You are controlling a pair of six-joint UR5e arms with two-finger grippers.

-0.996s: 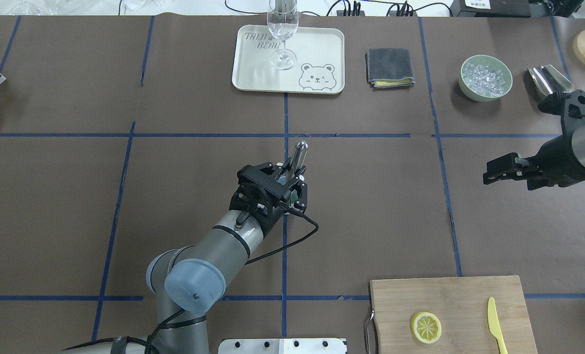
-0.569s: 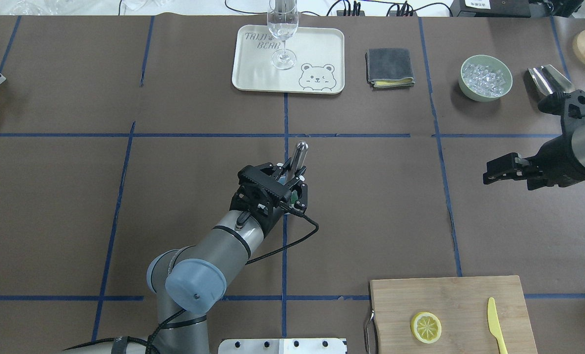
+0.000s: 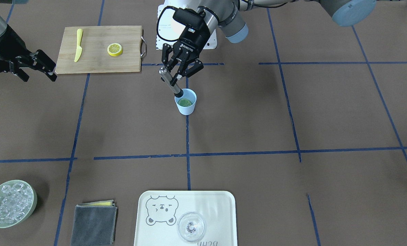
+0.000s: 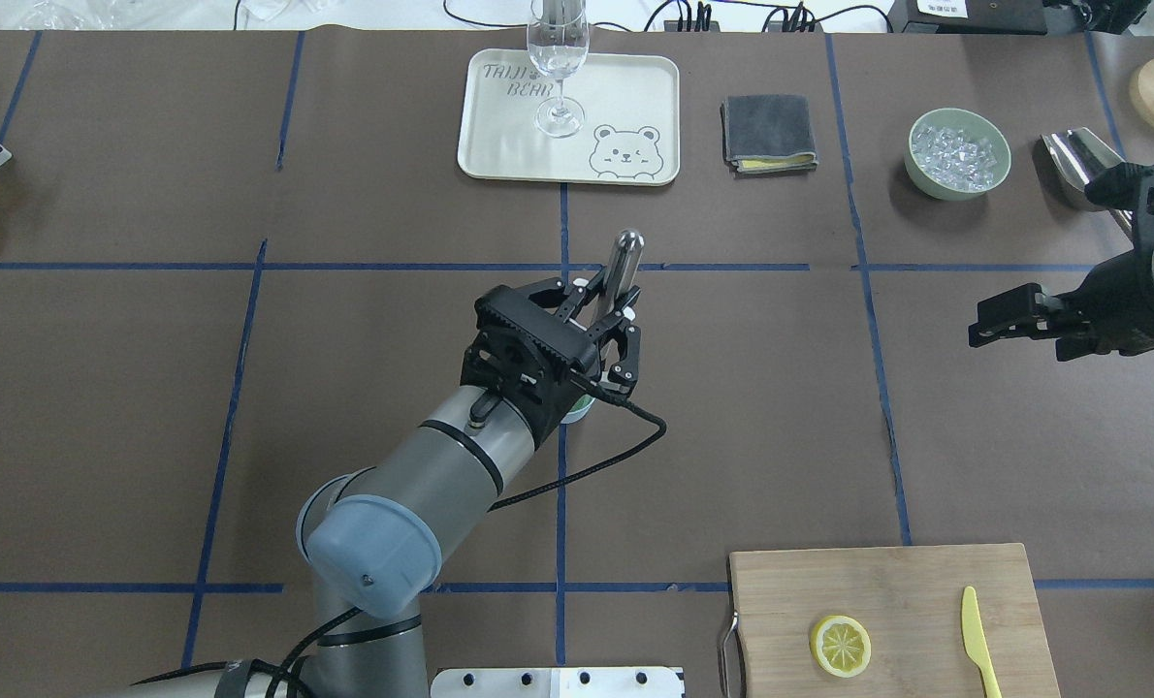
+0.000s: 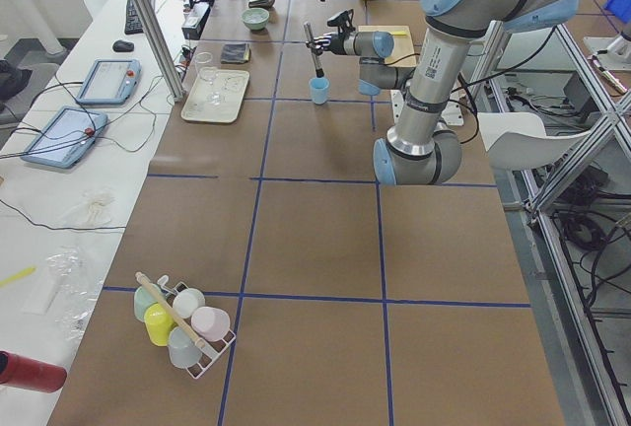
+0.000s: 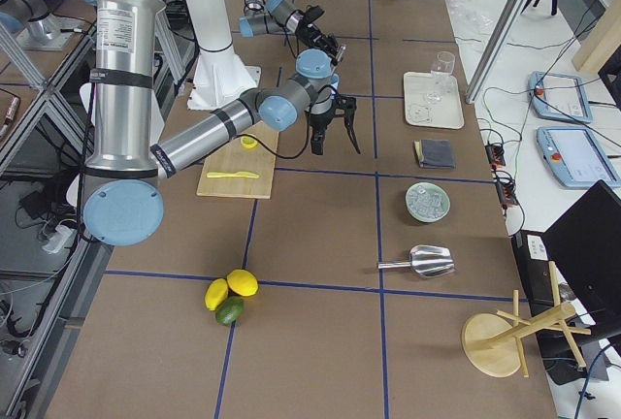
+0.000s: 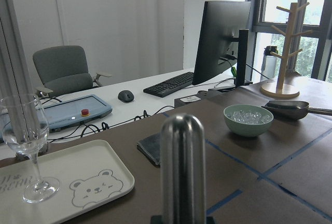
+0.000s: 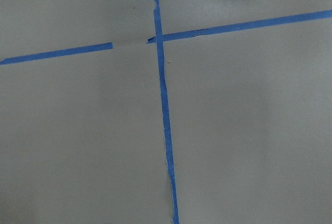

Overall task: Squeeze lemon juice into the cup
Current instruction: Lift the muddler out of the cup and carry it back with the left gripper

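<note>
Light-blue cup (image 3: 186, 109) upright, lemon slice (image 3: 185, 102) inside (looks greenish)

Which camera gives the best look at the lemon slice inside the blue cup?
The front-facing view: it looks down into the cup, showing the lemon and the tip of the metal rod. Overhead, the left gripper hides it; the left side view shows only the cup's outside.

— How's the light?
— Bright and even, from overhead. The brown desk (image 4: 150, 388) carries only faint, soft-edged shadows, and the black left claw (image 3: 179, 76) keeps its detail.
— Any glare or blur?
— A white streak runs down the metal rod (image 7: 182, 167), which sits close to the left wrist camera and looks slightly soft. Daylight washes out the window (image 7: 270, 1). The right wrist view is flat and a little hazy.
</note>
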